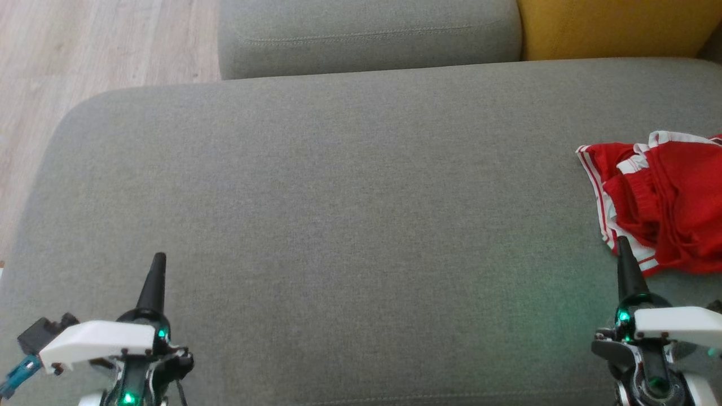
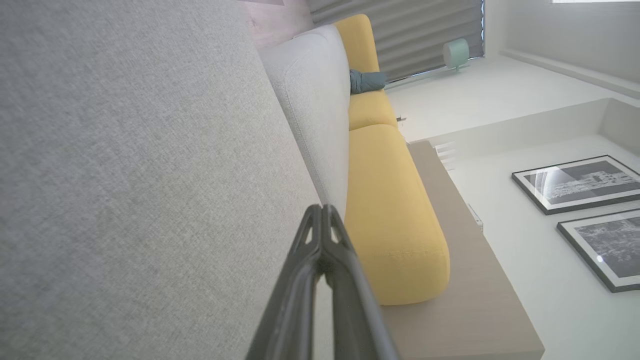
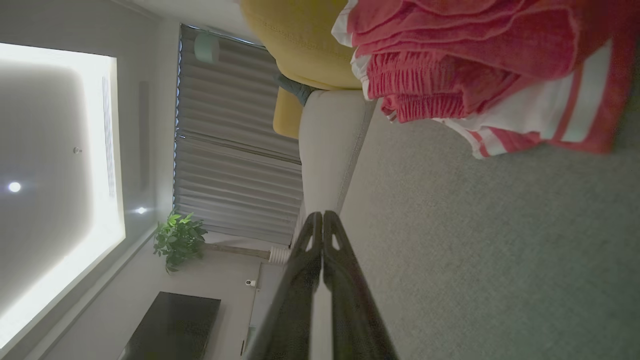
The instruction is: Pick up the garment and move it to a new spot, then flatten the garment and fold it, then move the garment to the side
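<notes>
The garment (image 1: 668,206) is a pair of red shorts with white stripes, lying loosely folded at the right edge of the grey sofa seat (image 1: 350,197). In the right wrist view the garment (image 3: 480,70) lies near the top, with its elastic waistband showing. My right gripper (image 1: 623,248) is shut and empty, its tip just at the garment's near edge; whether it touches the cloth I cannot tell. My left gripper (image 1: 159,262) is shut and empty at the lower left, over bare seat. Closed fingertips show in both wrist views: left gripper (image 2: 322,210), right gripper (image 3: 320,216).
A grey backrest cushion (image 1: 366,34) runs along the far side, with a yellow cushion (image 1: 609,28) to its right. Wooden floor (image 1: 84,51) lies past the seat's left edge. The yellow cushion (image 2: 390,200) sits against a wooden ledge.
</notes>
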